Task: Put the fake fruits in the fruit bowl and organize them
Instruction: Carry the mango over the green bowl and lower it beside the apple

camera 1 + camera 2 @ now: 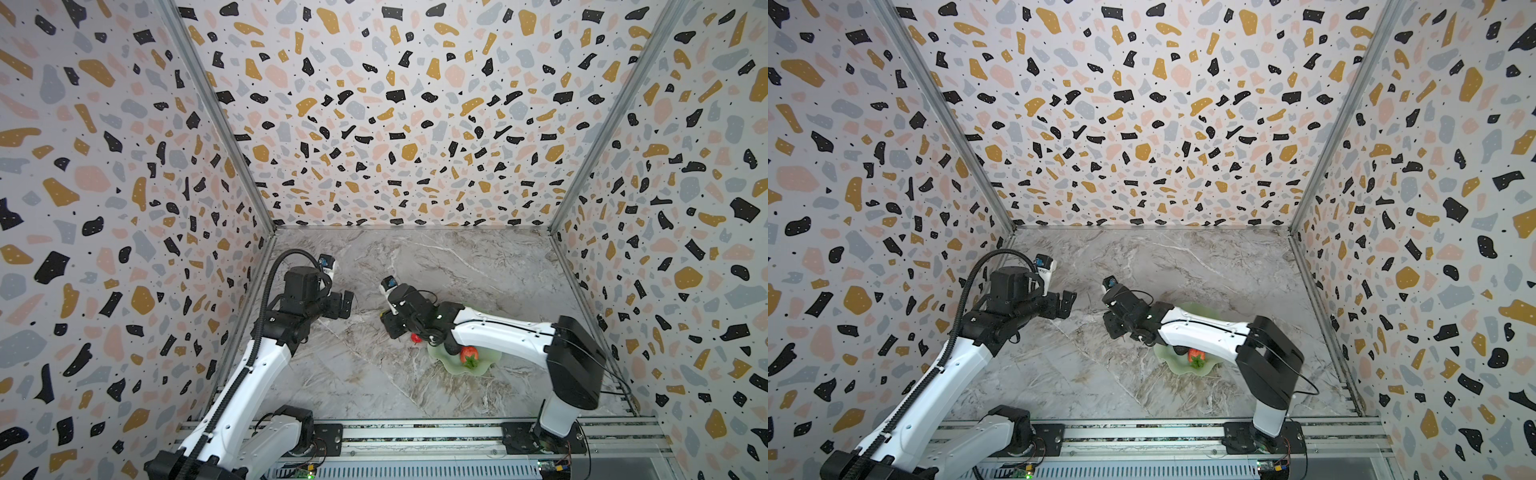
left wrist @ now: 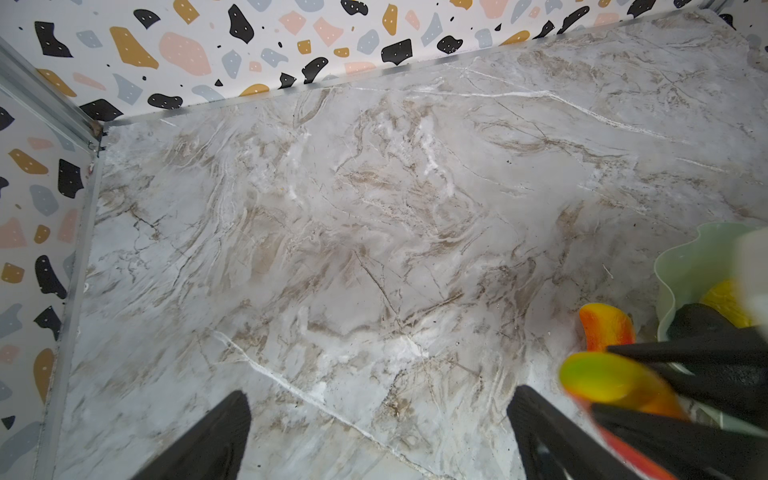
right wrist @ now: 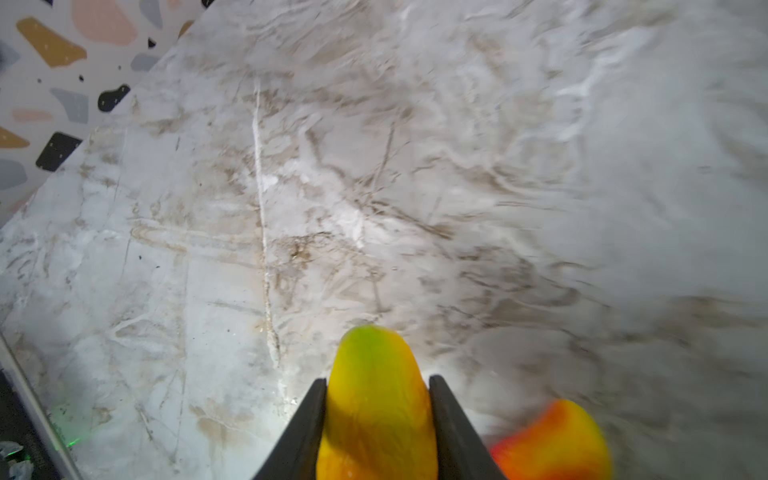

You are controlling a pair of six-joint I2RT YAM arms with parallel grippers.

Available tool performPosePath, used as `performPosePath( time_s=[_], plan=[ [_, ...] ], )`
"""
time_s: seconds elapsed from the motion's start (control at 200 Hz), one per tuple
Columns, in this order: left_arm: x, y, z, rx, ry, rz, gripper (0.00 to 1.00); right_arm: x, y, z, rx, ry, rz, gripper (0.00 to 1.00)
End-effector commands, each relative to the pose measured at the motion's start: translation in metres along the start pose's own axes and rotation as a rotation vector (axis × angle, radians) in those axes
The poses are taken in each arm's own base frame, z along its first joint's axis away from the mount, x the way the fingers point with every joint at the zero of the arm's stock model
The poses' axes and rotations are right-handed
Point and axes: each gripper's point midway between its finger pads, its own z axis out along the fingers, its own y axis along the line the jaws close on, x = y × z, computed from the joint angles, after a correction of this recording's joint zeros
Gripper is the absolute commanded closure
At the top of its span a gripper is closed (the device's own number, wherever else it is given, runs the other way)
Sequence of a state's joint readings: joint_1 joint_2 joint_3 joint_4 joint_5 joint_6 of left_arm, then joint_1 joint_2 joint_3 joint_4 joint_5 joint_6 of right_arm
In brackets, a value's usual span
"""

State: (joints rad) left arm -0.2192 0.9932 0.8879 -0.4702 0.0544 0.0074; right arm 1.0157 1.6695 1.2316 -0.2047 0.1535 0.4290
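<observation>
Elongated fruit (image 3: 374, 419), clamped in right pincer (image 3: 377, 379), left pincer (image 2: 378, 401) spread wide

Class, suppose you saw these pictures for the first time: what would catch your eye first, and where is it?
The speckled walls crowd in on three sides of the marble table. In the right wrist view, the right gripper is shut on a yellow-and-orange fruit, with a second fruit close beside it. In both top views a red strawberry sits in the pale green bowl, partly hidden by the right arm.
</observation>
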Motion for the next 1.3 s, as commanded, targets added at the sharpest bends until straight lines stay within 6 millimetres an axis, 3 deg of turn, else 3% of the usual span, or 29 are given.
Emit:
performPosePath(
  time_s=[0.0, 0.205, 0.32, 0.426, 0.741, 1.026, 1.292],
  plan=[
    [-0.006, 0.000, -0.004, -0.005, -0.030, 0.009, 0.01, 0.009, -0.055, -0.041, 0.163, -0.005, 0.038, 0.79],
    [-0.006, -0.001, -0.003, 0.002, -0.025, 0.007, 0.00, 0.046, -0.139, -0.110, 0.413, -0.042, 0.213, 0.81],
    [-0.006, -0.002, -0.003, 0.005, -0.025, 0.007, 0.00, 0.072, -0.165, -0.136, 0.483, -0.072, 0.322, 0.81],
    [-0.006, -0.002, -0.003, 0.007, -0.024, 0.006, 0.00, 0.095, -0.181, -0.146, 0.511, -0.086, 0.406, 0.81],
    [-0.006, -0.003, -0.003, 0.012, -0.025, 0.006, 0.00, 0.128, -0.210, -0.137, 0.519, -0.078, 0.510, 0.80],
    [-0.005, -0.003, -0.002, 0.011, -0.021, 0.007, 0.00, 0.131, -0.208, -0.115, 0.470, -0.055, 0.512, 0.77],
    [-0.006, -0.003, -0.001, 0.010, -0.020, 0.006, 0.00, 0.140, -0.212, -0.109, 0.483, -0.036, 0.514, 0.70]
  ],
)
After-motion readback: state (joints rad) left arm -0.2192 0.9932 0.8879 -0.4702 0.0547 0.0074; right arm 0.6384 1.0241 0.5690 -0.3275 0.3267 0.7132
